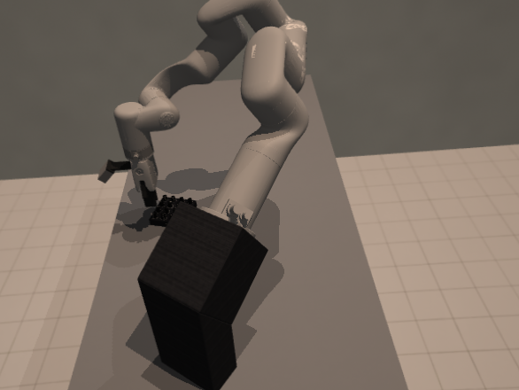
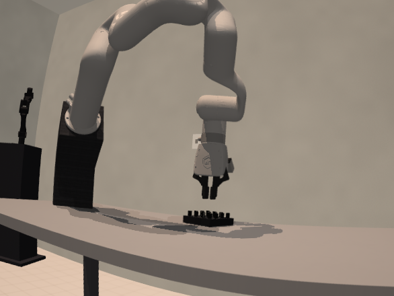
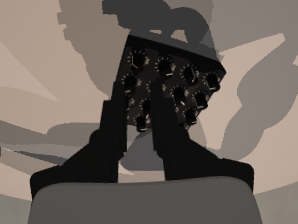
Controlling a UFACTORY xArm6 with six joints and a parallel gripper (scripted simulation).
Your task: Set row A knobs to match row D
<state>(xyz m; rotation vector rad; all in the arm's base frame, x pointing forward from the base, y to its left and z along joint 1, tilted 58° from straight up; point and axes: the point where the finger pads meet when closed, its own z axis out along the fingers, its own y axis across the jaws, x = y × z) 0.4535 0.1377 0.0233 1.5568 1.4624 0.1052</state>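
The black knob box (image 1: 158, 221) (image 2: 210, 222) (image 3: 175, 53) stands flat on the table, turned at an angle in the wrist view. Its fourth column runs along the upper edge there, with knob A4 (image 3: 137, 60) at the left and knob D4 (image 3: 213, 80) at the right. Knob C3 (image 3: 179, 94) is lower down. White lines show on several knobs but are too small to read surely. My gripper (image 1: 151, 204) (image 2: 209, 197) (image 3: 138, 96) hangs above the box, fingers down, with a narrow empty gap. Its fingers hide some knobs in the wrist view. The socket is not visible.
The table (image 1: 319, 284) (image 2: 302, 255) carries the arm's black pedestal (image 1: 190, 257) (image 2: 75, 171), close to the knob box in the top view. Dark shadows fall around the box. A second dark stand (image 2: 11, 171) with a small arm stands beyond the table at the left.
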